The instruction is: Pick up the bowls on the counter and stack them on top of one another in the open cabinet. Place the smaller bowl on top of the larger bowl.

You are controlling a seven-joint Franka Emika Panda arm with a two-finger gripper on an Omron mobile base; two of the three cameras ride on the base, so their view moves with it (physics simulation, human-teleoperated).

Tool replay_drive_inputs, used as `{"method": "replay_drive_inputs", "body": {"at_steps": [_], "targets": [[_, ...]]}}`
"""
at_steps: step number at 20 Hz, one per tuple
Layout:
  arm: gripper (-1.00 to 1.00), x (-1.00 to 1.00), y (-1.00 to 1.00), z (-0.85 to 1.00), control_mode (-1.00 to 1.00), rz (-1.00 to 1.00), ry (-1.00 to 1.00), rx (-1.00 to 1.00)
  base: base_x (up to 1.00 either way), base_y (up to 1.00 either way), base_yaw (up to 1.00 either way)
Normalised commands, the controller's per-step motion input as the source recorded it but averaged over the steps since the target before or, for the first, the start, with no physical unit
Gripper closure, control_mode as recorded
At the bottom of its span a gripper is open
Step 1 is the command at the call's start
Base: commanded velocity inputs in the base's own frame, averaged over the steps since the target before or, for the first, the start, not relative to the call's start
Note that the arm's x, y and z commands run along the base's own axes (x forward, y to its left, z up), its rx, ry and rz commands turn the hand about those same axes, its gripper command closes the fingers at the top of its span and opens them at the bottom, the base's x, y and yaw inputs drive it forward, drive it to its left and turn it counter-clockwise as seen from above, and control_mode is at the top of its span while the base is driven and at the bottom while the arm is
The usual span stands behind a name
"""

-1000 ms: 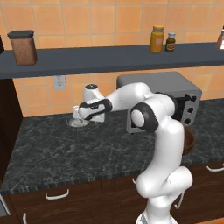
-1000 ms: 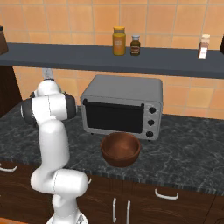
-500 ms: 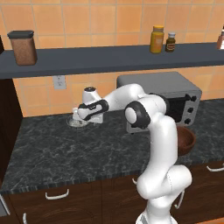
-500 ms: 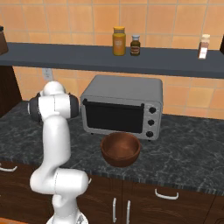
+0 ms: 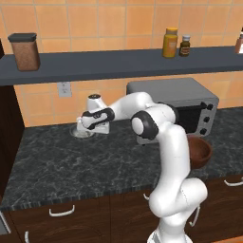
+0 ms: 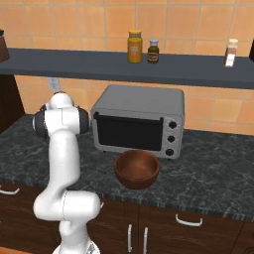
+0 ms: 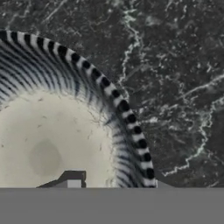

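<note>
Smaller bowl [image 5: 84, 131] sits on desk [image 5: 71, 163] near wall, directly beneath hand [image 5: 91, 126], rim between fingertips. Cannot tell whether jaws grip yet. Larger bowl [image 6: 137, 169] well apart, in front of microwave [image 6: 139, 121]; shelf board [image 5: 123, 64] overhead.

A grey microwave [image 6: 136, 122] stood against the orange tiled wall [image 5: 95, 19], its dark door and three knobs facing out. A brown-filled jar with a black lid [image 5: 24, 51] sat far left. A yellow jar [image 6: 134, 46] and a small dark bottle [image 6: 154, 51] stood just beside each other; a white-capped spice bottle [image 6: 229, 52] well right. Wall outlet [image 5: 63, 88] below. Dark wood drawers with white handles [image 6: 190, 222] along the front.
</note>
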Motion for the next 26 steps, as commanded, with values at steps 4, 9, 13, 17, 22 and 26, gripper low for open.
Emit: {"method": "replay_drive_inputs", "body": {"at_steps": [4, 9, 13, 17, 22, 26], "targets": [[1.0, -0.62, 0.02, -0.04, -1.0, 0.0, -0.02, 0.0, 0.0, 0.0, 0.0], [1.0, -0.92, -0.04, 0.0, -1.0, 0.0, -0.01, 0.0, 0.0, 0.0, 0.0], [1.0, -1.0, -0.08, 0.02, -1.0, 0.0, -0.06, 0.01, 0.0, 0.0, 0.0], [1.0, -1.0, -0.27, 0.23, -1.0, 0.0, -0.02, 0.05, 0.0, 0.0, 0.0], [1.0, -1.0, -0.47, 0.61, -1.0, -0.05, 0.0, 0.05, 0.0, 0.0, 0.0], [1.0, -0.99, -0.78, 0.82, -1.0, -0.04, 0.0, 0.01, 0.0, 0.0, 0.0]]}}
